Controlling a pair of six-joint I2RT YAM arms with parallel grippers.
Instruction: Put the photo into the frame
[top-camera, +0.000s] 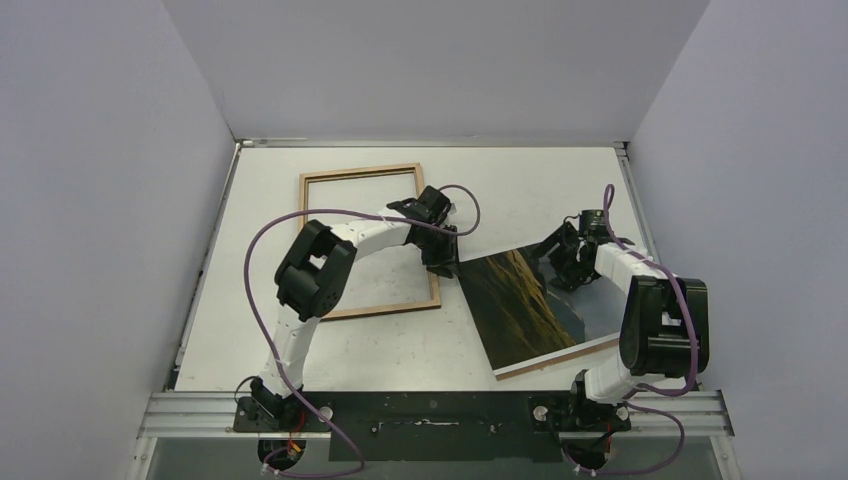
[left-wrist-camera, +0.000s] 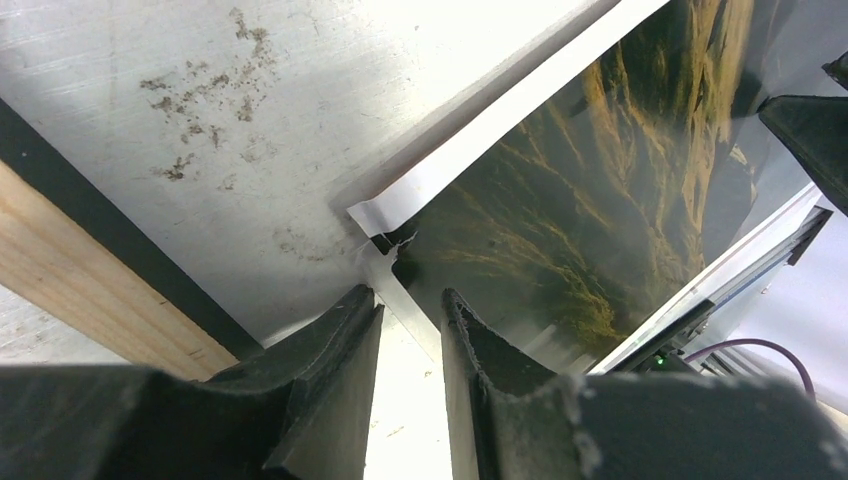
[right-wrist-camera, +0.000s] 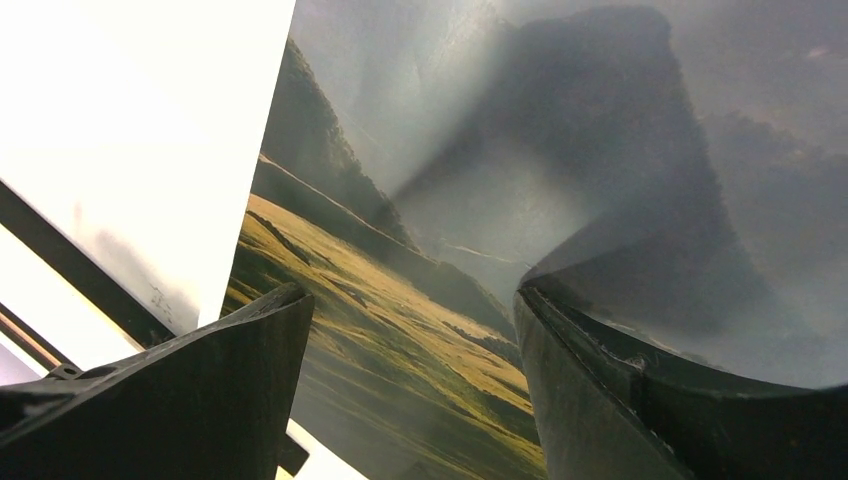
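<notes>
The photo lies face up right of centre, olive hills and a grey sky with a white border. The frame lies left of it with its light wood back up. My left gripper is at the photo's left corner. In the left wrist view the gripper is open by a narrow gap, the photo's white border runs down between its tips, and the frame's wooden rim is at the left. My right gripper is open over the photo's far right part; in its wrist view the jaws stand wide apart above the print.
A plain brown backing board shows as a thin edge under the photo's near side. White walls close in the table on the left, back and right. A metal rail runs along the near edge by the arm bases.
</notes>
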